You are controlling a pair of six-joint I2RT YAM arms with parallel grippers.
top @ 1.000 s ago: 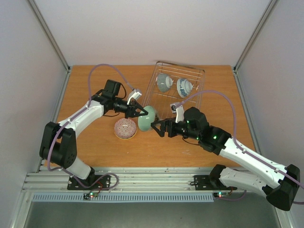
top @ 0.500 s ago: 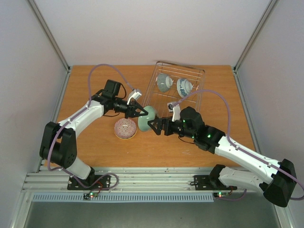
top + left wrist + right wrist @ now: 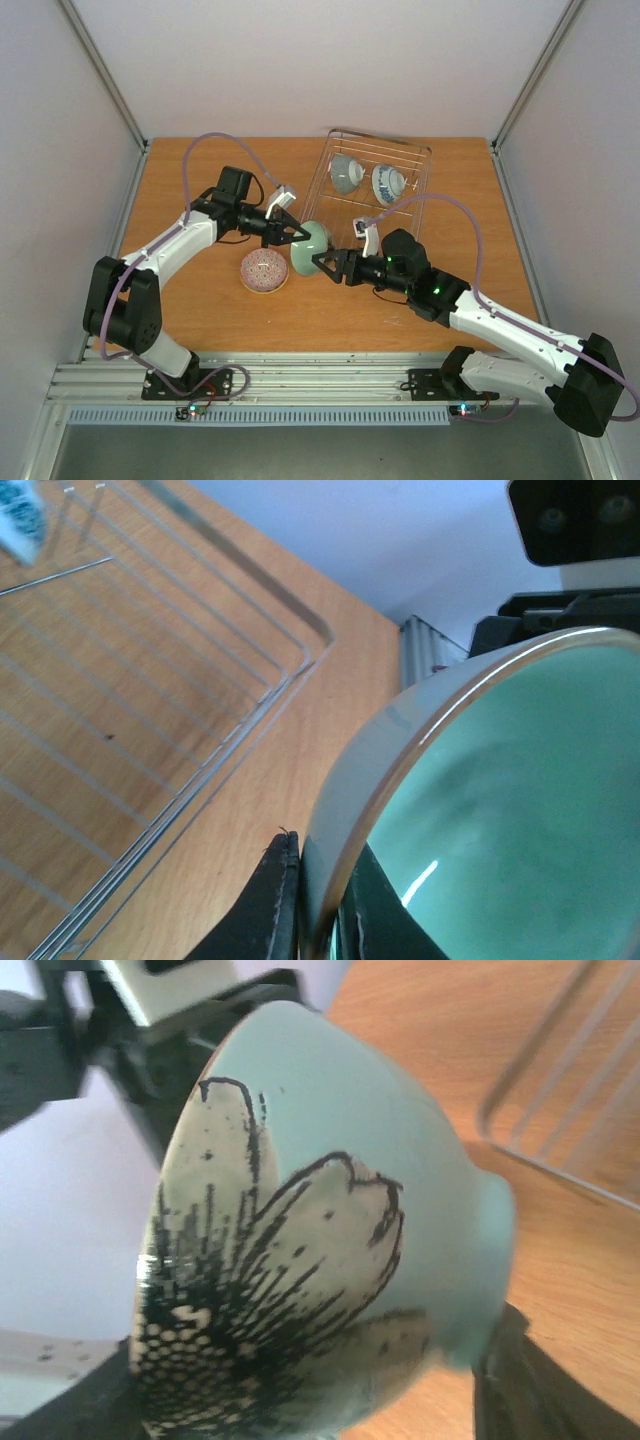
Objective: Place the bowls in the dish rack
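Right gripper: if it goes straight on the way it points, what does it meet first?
The green bowl, pinched at its rim by the left gripper. It sits directly ahead of the right gripper, whose fingers flank it. Whether they touch it yet is unclear.

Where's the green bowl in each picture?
Top external: the green bowl is at the centre, just in front of the dish rack.
Left wrist: it fills the lower right, inside showing.
Right wrist: it fills the middle, painted outside showing.
Shared landmark: the dish rack's wire rim.
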